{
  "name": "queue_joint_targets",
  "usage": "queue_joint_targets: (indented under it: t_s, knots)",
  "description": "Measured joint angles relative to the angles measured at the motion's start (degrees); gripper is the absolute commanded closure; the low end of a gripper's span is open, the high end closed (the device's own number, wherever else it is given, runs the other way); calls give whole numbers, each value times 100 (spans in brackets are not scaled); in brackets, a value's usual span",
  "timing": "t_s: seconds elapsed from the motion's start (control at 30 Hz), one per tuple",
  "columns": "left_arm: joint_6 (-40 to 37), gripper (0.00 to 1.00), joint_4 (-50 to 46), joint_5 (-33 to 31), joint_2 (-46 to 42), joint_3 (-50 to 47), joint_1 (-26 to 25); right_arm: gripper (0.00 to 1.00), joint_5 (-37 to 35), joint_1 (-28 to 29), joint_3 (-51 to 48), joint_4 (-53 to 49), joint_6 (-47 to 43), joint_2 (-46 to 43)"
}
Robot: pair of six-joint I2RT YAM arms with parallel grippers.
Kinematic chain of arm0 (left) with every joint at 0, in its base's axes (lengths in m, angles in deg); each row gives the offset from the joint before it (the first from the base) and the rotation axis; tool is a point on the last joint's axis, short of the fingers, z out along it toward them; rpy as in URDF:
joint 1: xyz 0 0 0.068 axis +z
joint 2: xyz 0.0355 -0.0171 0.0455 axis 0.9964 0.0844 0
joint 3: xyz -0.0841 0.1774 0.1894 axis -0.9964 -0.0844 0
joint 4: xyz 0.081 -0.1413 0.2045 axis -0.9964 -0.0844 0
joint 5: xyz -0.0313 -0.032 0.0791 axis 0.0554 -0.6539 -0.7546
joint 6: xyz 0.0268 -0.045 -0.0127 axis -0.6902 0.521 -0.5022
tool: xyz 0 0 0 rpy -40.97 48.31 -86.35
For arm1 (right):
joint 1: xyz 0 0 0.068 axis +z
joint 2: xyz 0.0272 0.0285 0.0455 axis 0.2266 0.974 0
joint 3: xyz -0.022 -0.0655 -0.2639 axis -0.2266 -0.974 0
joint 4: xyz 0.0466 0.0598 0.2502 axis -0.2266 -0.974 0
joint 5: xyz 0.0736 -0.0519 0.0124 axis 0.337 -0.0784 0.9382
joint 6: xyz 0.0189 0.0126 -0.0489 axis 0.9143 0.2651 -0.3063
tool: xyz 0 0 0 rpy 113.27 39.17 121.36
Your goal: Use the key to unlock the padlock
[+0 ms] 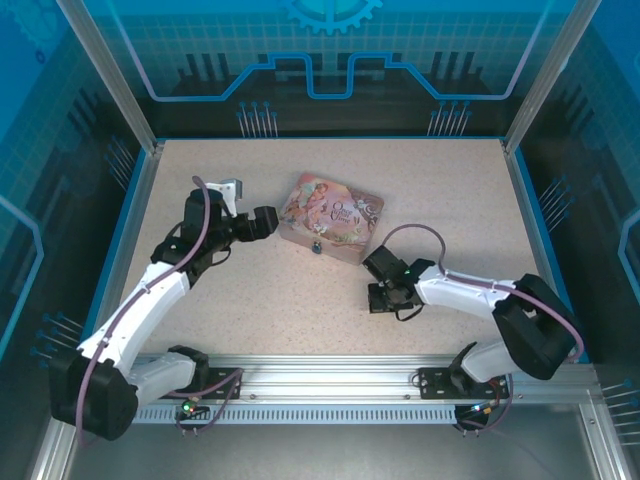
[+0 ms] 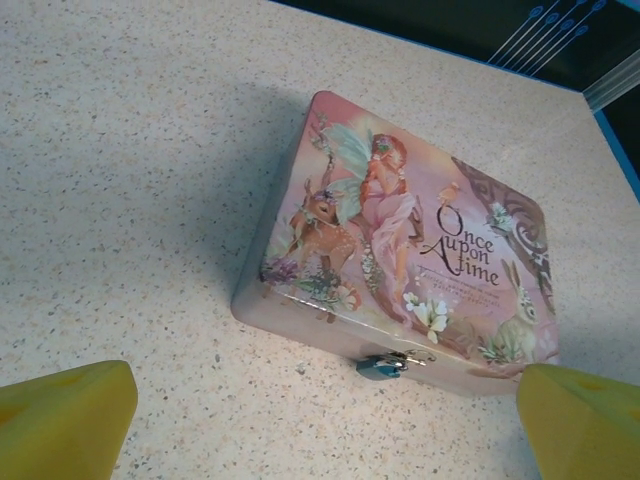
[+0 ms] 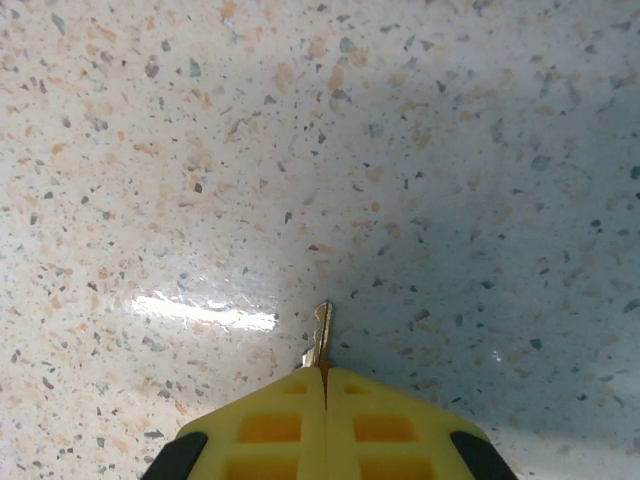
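Gripping the thin silvery metal key (image 3: 321, 335) in the closed right hand (image 3: 324, 373), with the left hand (image 1: 265, 222) gaping, next likely needing alignment with the keyhole of the tiny teal padlock (image 2: 380, 367).

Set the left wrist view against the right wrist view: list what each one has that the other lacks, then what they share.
Left wrist view, lacking in the right: the pink illustrated rectangular tin box, with the tiny teal-blue padlock hanging at its front latch, framed by the wide-open left gripper. Right wrist view, lacking in the left: the thin silvery metal key, pinched in the shut right gripper, its blade pointing out over bare surface. Shared: the speckled beige tabletop and yellow fingers.
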Motion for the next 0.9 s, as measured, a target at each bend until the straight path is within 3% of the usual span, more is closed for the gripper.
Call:
queue_joint_targets:
  t_s: [0.47, 0.77, 0.9]
  knots:
    - [177, 1, 66, 990, -146, -229, -48, 100, 850, -850, -975, 1213, -413, -1587]
    - [175, 1, 68, 1047, -105, -229, -116, 100, 844, -920, -973, 940, -535, -1510]
    - [173, 1, 68, 1045, -81, -229, -116, 87, 909, -916, -901, 879, -516, -1296]
